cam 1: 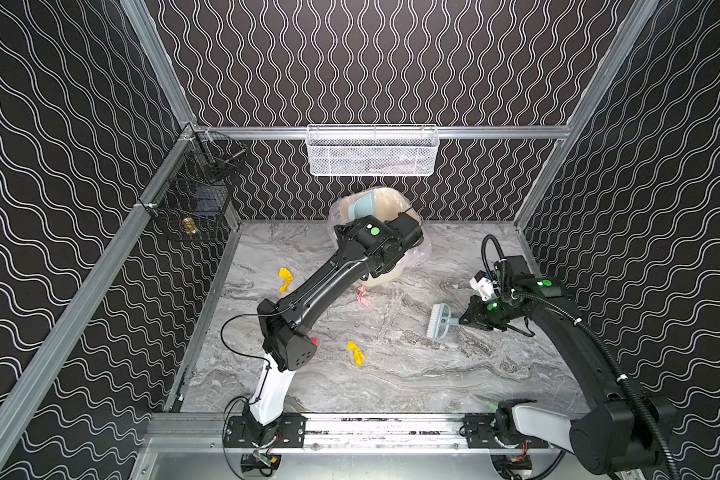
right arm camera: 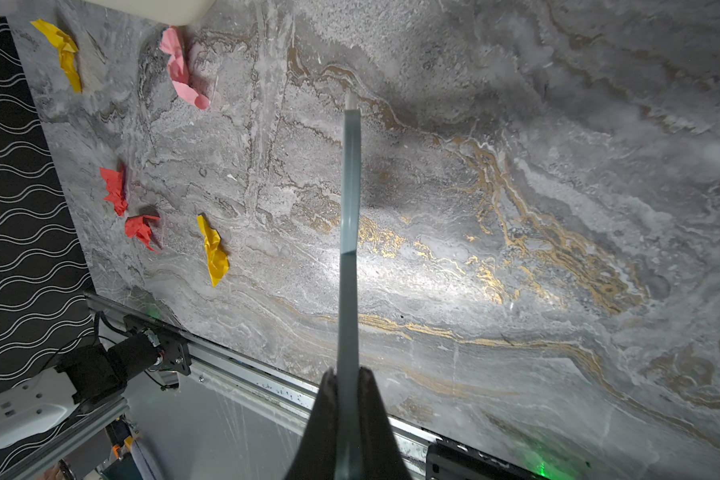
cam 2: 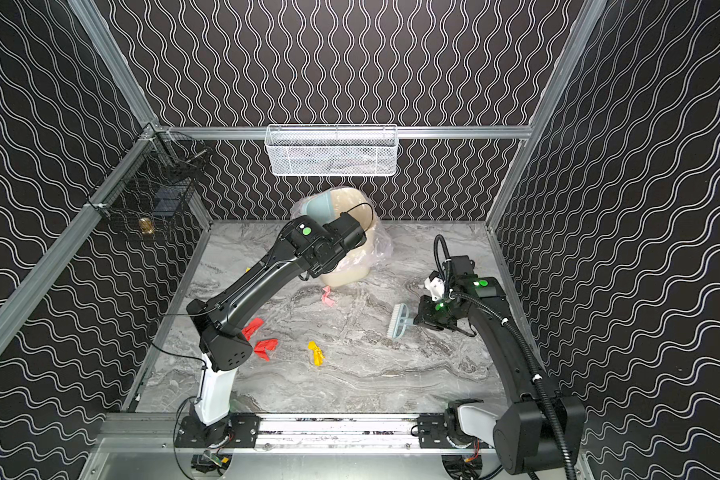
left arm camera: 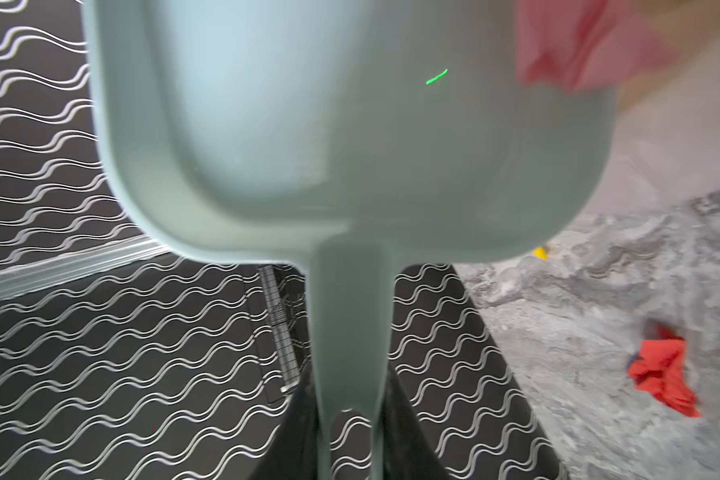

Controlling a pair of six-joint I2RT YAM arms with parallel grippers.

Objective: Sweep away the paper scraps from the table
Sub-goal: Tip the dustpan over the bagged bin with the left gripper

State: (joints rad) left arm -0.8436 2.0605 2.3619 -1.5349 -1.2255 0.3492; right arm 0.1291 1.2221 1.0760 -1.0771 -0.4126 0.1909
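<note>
My left gripper (left arm camera: 350, 419) is shut on the handle of a pale blue dustpan (left arm camera: 329, 124), which is tilted over a cream bin (cam 1: 385, 276) at the back of the table (cam 1: 433, 374). A blurred pink piece (left arm camera: 578, 45) shows at the pan's rim. The right gripper (cam 1: 464, 320) is shut on the handle of a pale blue brush (cam 1: 440, 321), bristles low over the table's right side. Paper scraps lie on the left half: two yellow (right arm camera: 61, 52) (right arm camera: 215, 249), one pink (right arm camera: 181, 68) and two red (cam 2: 253, 327) (cam 2: 265, 348).
The bin is lined with a clear plastic bag (cam 2: 381, 245). A white mesh basket (cam 1: 373, 151) hangs on the back rail. A black wire basket (cam 1: 196, 199) hangs on the left rail. My left arm (cam 1: 308, 291) stretches over the scraps on the left.
</note>
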